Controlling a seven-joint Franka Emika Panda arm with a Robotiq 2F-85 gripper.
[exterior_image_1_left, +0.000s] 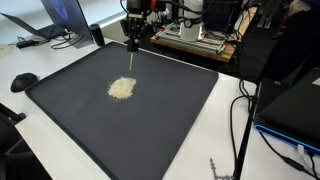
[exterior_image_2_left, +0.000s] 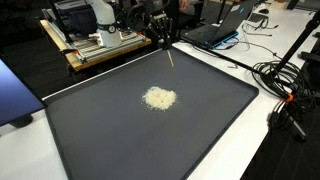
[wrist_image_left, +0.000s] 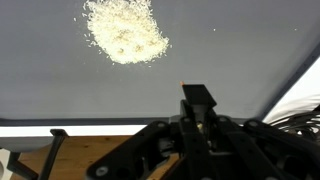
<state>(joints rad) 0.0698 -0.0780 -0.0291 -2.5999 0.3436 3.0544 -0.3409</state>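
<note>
Dark mat (exterior_image_1_left: 150, 120) covers most of a white table (exterior_image_1_left: 55, 65). Off one corner sits a small black object (exterior_image_1_left: 24, 81) — a mouse perhaps, too small to tell. Open laptop (exterior_image_1_left: 60, 18) at the far edge, with cords beside it. Wooden frame (exterior_image_2_left: 100, 45) stands behind the mat, carrying equipment. Tangle of black cables (exterior_image_2_left: 285, 80) lies just beside the mat's edge — some trail off the table. Blue panel (exterior_image_2_left: 15, 95) stands near another corner.

Claw (exterior_image_1_left: 132, 43) clamped on thin stick (exterior_image_1_left: 133, 58), above dark mat (exterior_image_1_left: 160, 120); grain pile (exterior_image_1_left: 122, 89) nearby.
</note>
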